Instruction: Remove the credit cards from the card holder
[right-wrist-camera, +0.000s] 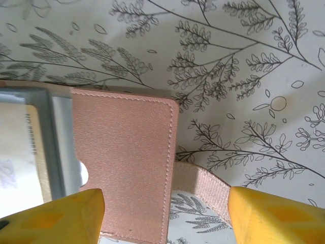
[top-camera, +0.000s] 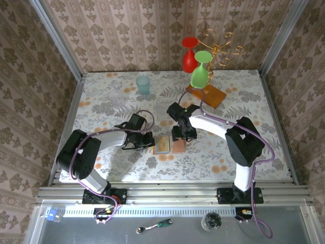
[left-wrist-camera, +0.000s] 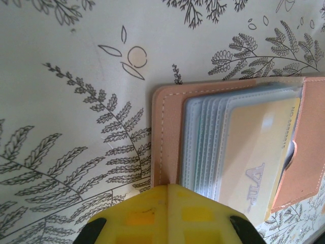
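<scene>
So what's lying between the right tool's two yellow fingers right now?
In the right wrist view, the card holder lies between the right tool's fingers: its tan flap and strap tab, over patterned tablecloth.

Left gripper (top-camera: 150,144) has its fingers squeezed together right at the card holder's (top-camera: 163,145) left edge, arm bent low. Right gripper (top-camera: 179,138) hangs over its right half, fingers spread wide.

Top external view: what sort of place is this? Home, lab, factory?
Probably a staged lab test cell, not a home: wallpaper panels set in metal framing, robot arms bolted to a rail, and a wrench lying in front.
</scene>
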You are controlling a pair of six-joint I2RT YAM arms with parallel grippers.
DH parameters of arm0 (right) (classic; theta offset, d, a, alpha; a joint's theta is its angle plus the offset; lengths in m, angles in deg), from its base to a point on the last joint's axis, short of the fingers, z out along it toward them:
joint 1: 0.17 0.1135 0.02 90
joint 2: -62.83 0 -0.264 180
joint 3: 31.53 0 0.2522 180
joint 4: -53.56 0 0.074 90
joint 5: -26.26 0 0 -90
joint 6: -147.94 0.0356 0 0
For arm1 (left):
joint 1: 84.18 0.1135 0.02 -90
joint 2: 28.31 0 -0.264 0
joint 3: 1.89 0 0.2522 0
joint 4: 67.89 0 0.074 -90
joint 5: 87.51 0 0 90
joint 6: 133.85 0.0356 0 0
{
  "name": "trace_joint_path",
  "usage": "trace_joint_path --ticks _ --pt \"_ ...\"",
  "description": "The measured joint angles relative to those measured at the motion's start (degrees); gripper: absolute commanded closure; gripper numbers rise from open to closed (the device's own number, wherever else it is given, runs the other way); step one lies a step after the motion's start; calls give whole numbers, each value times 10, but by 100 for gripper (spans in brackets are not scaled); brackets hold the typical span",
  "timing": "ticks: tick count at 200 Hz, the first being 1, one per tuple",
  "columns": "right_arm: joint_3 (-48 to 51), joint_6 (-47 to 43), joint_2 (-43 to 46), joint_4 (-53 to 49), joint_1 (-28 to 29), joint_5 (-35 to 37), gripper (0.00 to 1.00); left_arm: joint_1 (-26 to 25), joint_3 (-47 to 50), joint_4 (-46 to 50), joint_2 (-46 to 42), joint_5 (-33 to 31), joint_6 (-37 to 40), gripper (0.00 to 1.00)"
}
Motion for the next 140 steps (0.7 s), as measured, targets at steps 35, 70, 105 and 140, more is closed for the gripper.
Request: trace_joint_path --ticks 35,70,105,140 --pt "24 0 -17 5 -4 2 28 0 -3 3 2 0 0 100" --pt "37 0 -28 17 -9 1 29 0 -5 4 4 1 2 100" --pt "40 0 -28 23 -9 -1 30 0 -7 6 5 1 4 100" --pt "45 0 -28 33 -9 -7 30 0 -11 13 5 -2 6 100"
